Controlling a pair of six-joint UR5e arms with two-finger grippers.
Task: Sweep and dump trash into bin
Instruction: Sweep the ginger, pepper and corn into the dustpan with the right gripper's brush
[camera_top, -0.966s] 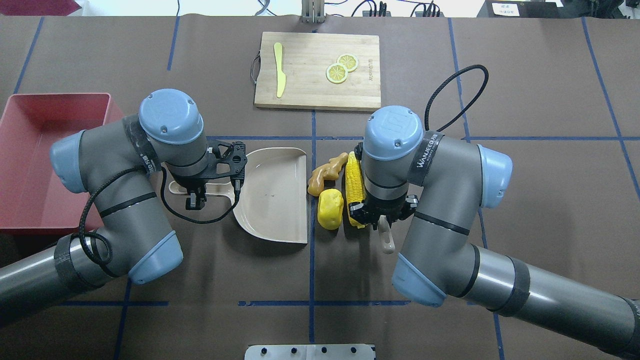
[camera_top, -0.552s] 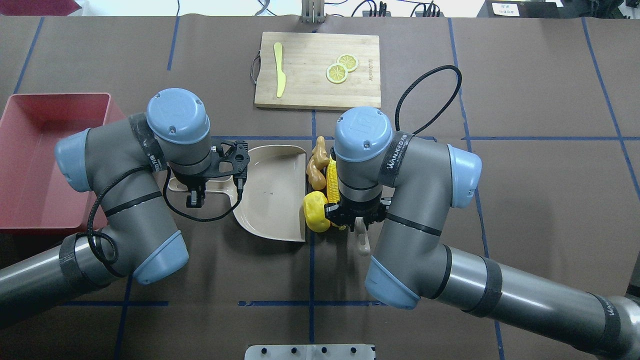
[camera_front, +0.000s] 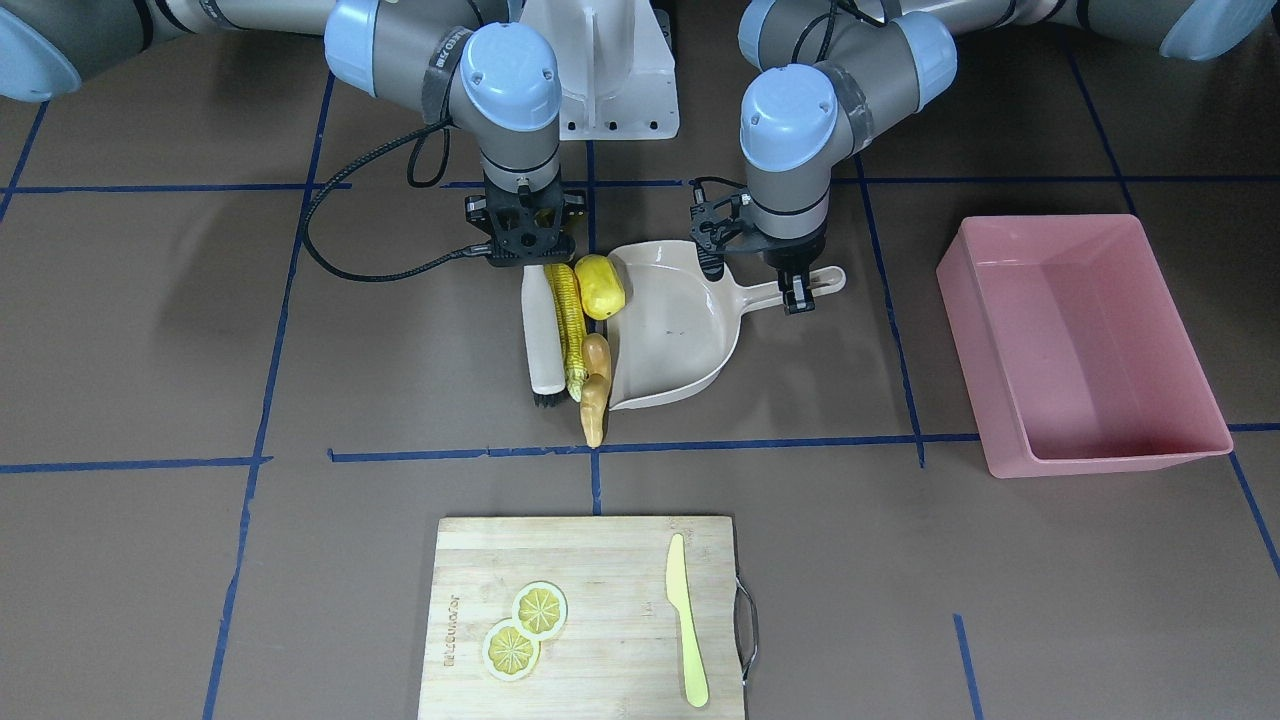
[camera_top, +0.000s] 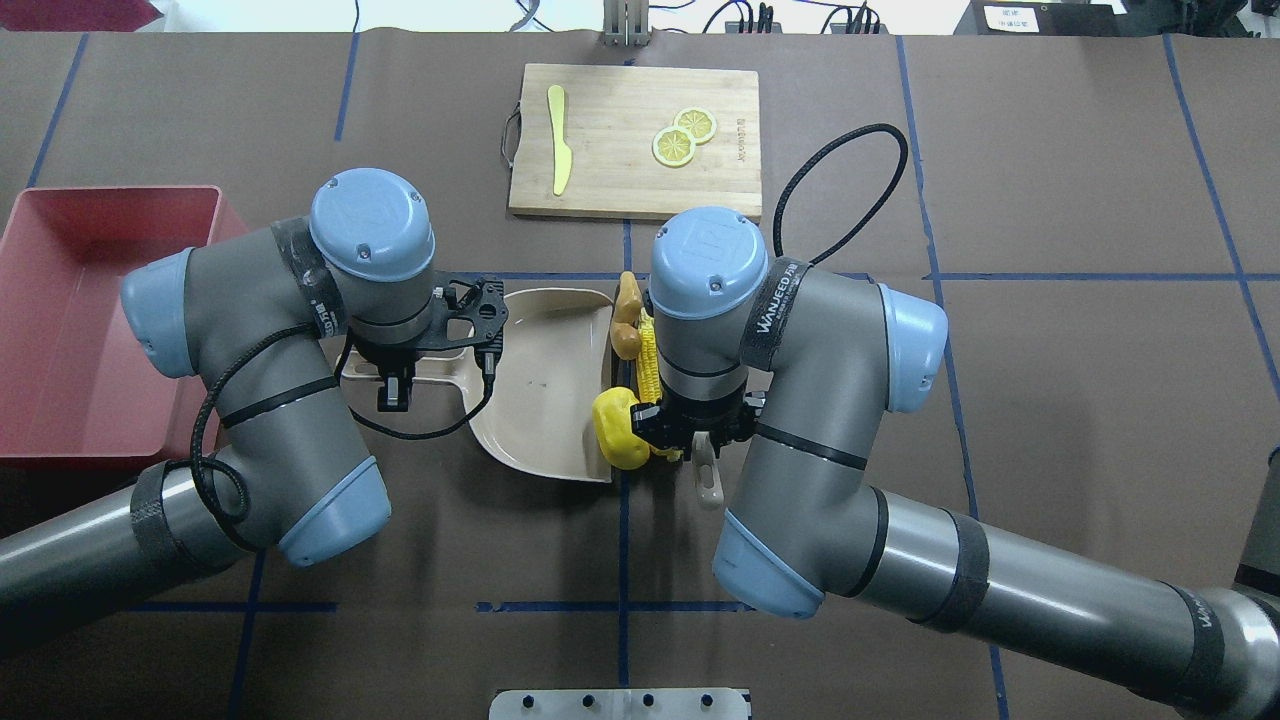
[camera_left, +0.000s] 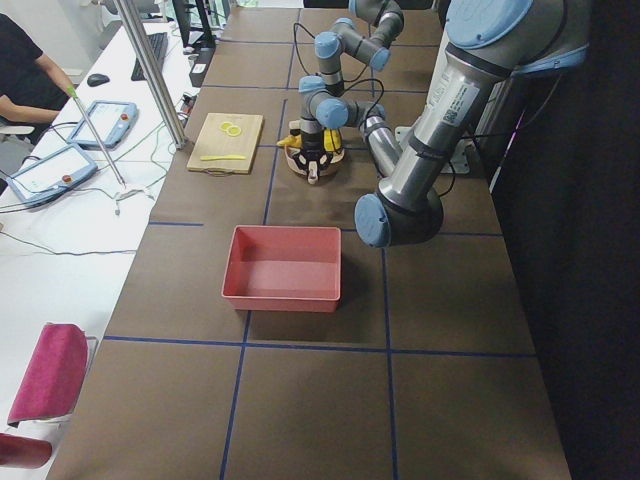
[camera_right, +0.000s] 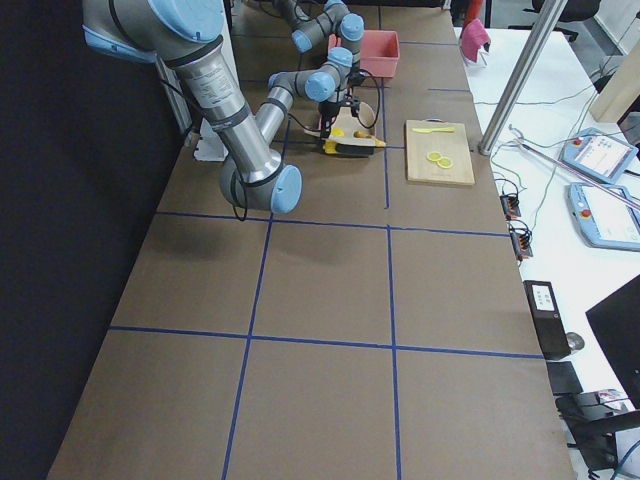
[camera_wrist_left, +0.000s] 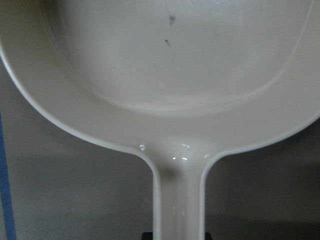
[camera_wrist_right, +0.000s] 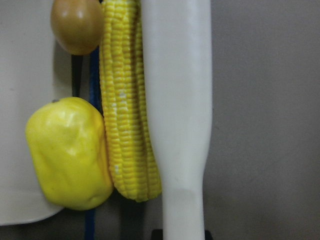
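Near edge, centre: both arms reach in from the robot's side. The right gripper (camera_front: 527, 262) is clamped on the handle of the beige brush (camera_front: 543, 345), which lies along the near-to-far centre tape line. The left gripper (camera_front: 797, 296) is closed on the handle of the dustpan (camera_front: 680, 340). The pan's straight open lip faces the brush.

The trash lies between lip and brush:
- The oval lump (camera_top: 620, 430), smooth and bright yellow, overlaps the lip's near end.
- The corn cob (camera_top: 647, 352), long with rowed kernels, is pressed along the brush.
- The ginger root (camera_front: 594, 395), knobbly and tan, touches the lip's far end.

A strip of brown worktop separates the dustpan handle from the bin (camera_front: 1105, 458), a pink tub with sloping walls to the left of the dustpan.

Far edge, centre: a cutting board (camera_top: 620, 185).
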